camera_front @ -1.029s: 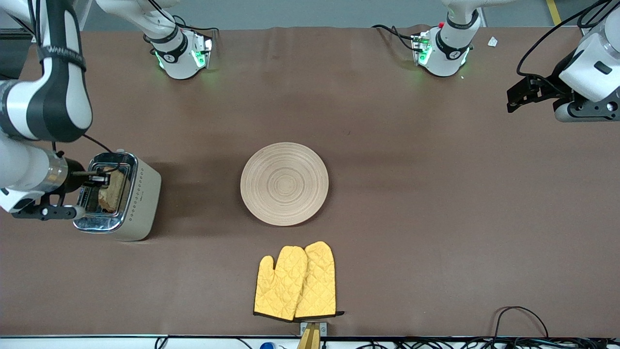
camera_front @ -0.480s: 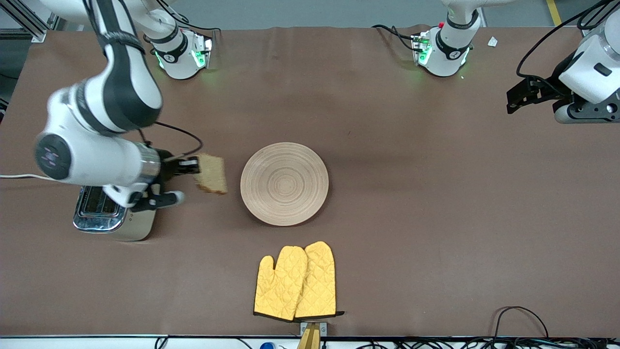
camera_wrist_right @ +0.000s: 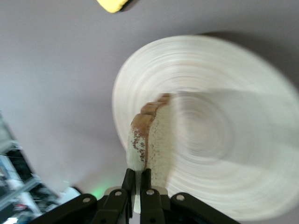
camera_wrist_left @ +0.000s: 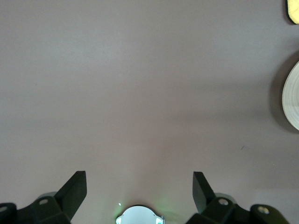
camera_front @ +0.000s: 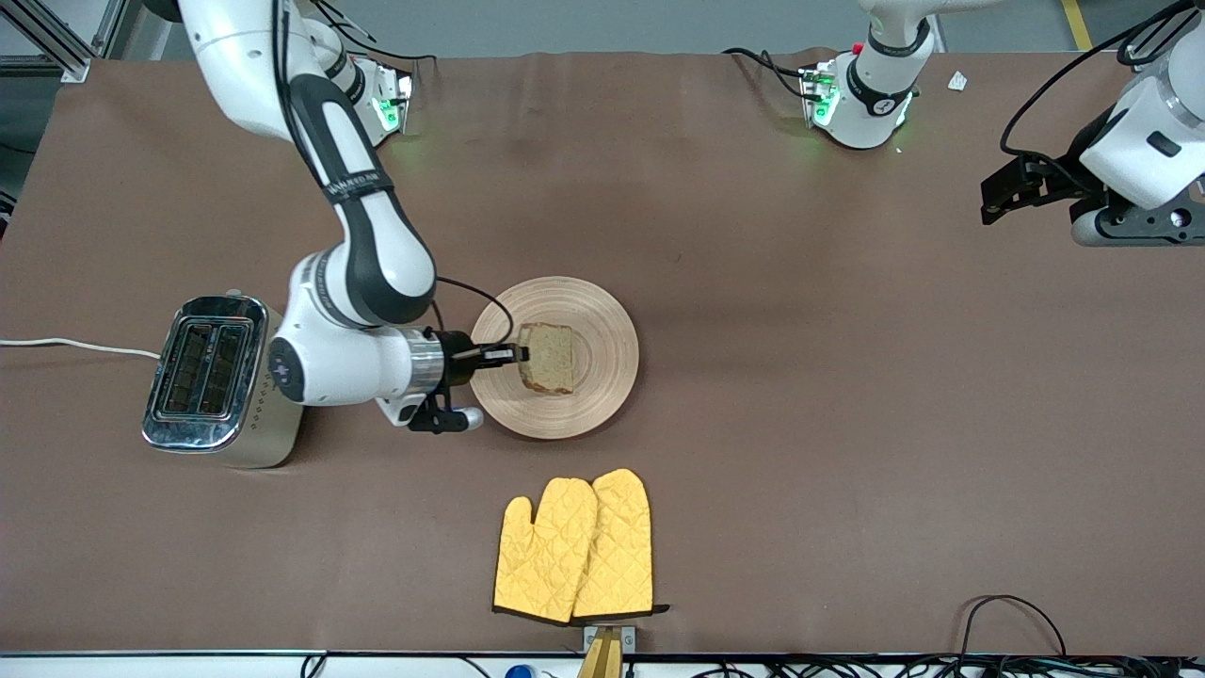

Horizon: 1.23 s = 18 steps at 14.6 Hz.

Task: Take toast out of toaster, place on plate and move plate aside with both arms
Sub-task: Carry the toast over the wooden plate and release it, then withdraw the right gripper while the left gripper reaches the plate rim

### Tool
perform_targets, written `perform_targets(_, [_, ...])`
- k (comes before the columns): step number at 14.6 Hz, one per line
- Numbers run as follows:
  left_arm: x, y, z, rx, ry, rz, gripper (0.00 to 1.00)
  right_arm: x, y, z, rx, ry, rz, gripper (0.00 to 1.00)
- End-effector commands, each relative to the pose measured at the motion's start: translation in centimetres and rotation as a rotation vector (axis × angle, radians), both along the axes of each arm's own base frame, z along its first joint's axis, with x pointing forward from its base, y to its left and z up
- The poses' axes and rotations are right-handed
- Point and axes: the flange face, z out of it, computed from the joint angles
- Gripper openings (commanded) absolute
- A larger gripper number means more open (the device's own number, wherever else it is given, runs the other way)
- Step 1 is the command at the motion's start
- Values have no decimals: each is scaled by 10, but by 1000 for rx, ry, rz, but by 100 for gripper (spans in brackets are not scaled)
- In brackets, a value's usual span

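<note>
A robotics lab set up as a mock kitchen. Two arm bases (camera_front: pixel 861 94) are bolted to a brown-covered bench (camera_front: pixel 847 424). Loose cables (camera_front: pixel 1012 621) trail along its edge, with a toaster (camera_front: pixel 221 381) and oven mitts (camera_front: pixel 574 546).

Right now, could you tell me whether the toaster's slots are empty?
Yes, the front view shows both slots of the toaster dark and empty, while the right pincer holds the toast over the plate.
</note>
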Motion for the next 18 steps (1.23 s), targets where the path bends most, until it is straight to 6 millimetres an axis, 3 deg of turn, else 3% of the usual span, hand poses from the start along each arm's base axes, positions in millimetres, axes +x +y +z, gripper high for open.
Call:
perform_targets(1, [12,-5,-20,-68,56,-16,100,-1,-10,-6,46,35,-56,46])
perform_targets(2, [16,-7,-29,-90,74,-16,100,0,-11,-8,42,27,-49,88])
perform_targets(3, [22,-10,-41,-118,101,-17,100,1,-15,-8,18,15,-37,100])
perform_targets(5, [38,-17,-71,-203,151,-21,100,5,-28,2,-125,-55,61,100])
perform_targets(9, [72,-37,-146,-385,192,-87,100,11,-49,42,-296,-176,171,100])
perform_targets(13, [82,-75,-228,-487,158,-150,100,17,-100,97,-437,-235,181,100])
perform_targets(16, [97,-90,-301,-614,136,-212,100,22,-144,134,-586,-304,209,100])
perform_targets(17, [100,-98,-320,-664,126,-217,100,26,-169,144,-609,-310,185,100])
perform_targets(18, [102,-107,-340,-710,118,-209,100,26,-183,155,-610,-319,169,100])
